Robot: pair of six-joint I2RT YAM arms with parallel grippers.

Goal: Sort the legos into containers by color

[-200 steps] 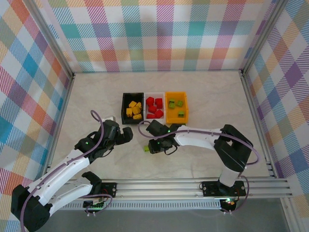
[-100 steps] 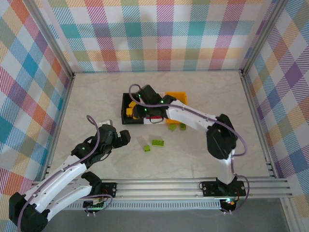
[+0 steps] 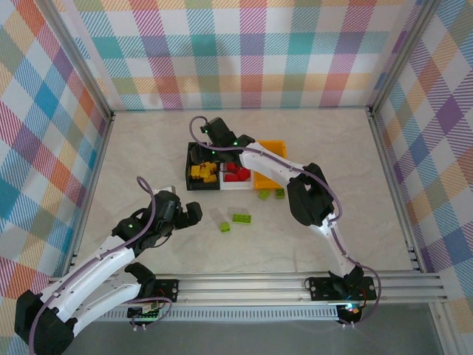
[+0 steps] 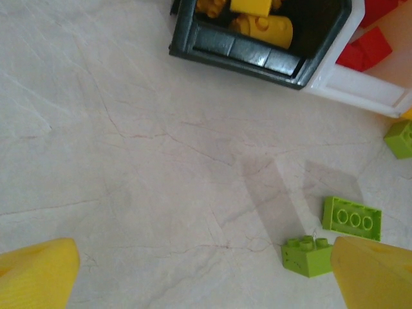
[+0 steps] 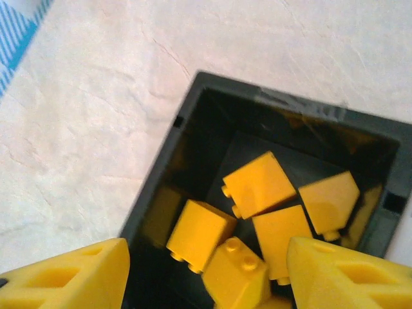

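Right tool, spread and empty, hangs over the black bin at the tabletop's middle, which holds sorted yellow legos; left tool, spread wide, faces 4 loose lime legos, likely to pick 1.

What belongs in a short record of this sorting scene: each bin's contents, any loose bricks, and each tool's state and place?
black bin: yellow bricks inside
white bin: red bricks inside
orange bin: partly hidden; contents unclear
loose: four green bricks on the table, on the arms' side of the bins
left tool: open, empty, above the table beside two green bricks
right tool: open, empty, over the black bin
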